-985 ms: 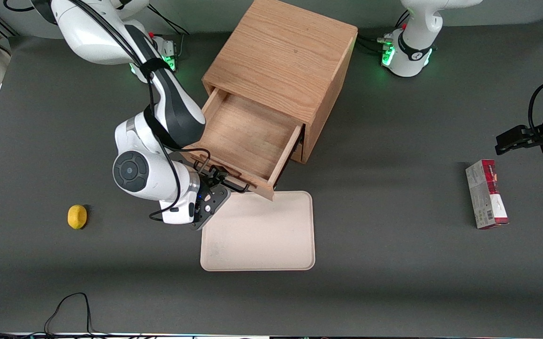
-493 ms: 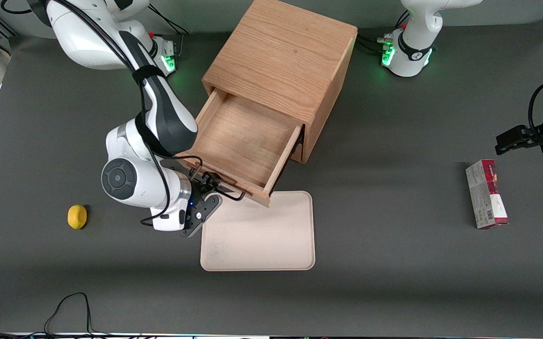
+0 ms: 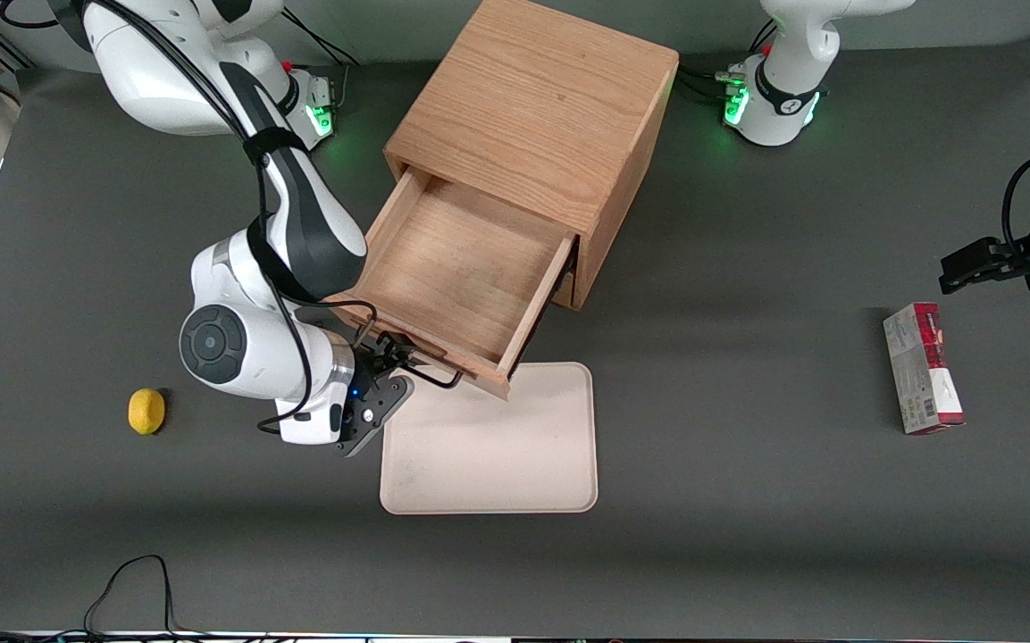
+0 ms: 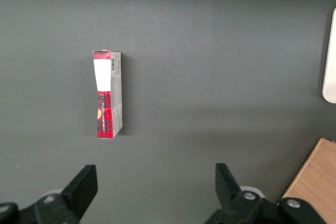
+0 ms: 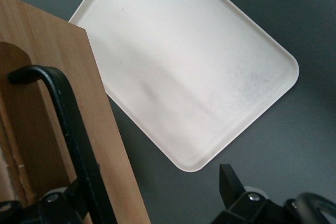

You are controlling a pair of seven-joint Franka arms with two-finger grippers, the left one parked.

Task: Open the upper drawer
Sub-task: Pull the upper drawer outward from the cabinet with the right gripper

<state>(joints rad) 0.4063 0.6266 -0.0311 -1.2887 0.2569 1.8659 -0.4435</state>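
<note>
Arm + gripper (image 3: 387,364) slid toward frame lower left vs 1 s ago; upper drawer (image 3: 456,268) front edged further out w/ it, now overlaps the tray slightly more.

Gripper sits at the drawer's black bar handle (image 5: 65,124), center-left of front view. In wrist view the fingers (image 5: 231,182) are spread, one each side of the bar, so not clamped on it. Upper drawer is pulled well out of the cabinet (image 3: 537,116), upper center of frame; task looks not quite done, what's left is prob pulling it a bit further, then letting go and backing the arm off. Drawer interior: bare wood, nothing in it. Tray (image 3: 515,464) in front of the drawer, center frame: also nothing on it. Lemon (image 3: 146,411) lower left, red carton (image 3: 923,368) right side, both on the table.
</note>
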